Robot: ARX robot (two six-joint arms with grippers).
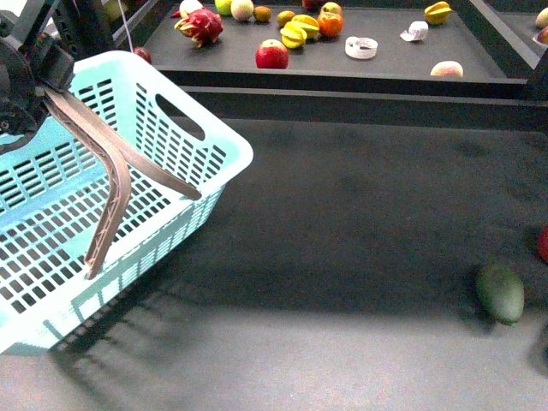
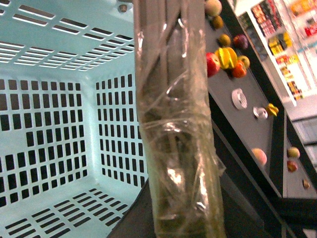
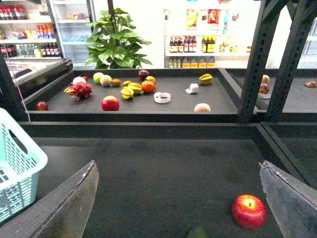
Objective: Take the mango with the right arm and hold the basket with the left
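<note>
The left gripper [image 1: 41, 89] is closed on the handles [image 1: 116, 197] of the basket [image 1: 171, 145], tilted at the near left, with bare table [image 1: 342, 214] between its rim and the dark green fruit [image 1: 501, 292] at the near right. The right gripper [image 3: 183, 208], jaws wide apart and empty, is near a red apple [image 3: 249, 211]; the mango I cannot tell for sure, maybe it is the pale orange fruit [image 3: 202, 107] on the far shelf [image 3: 223, 99]
</note>
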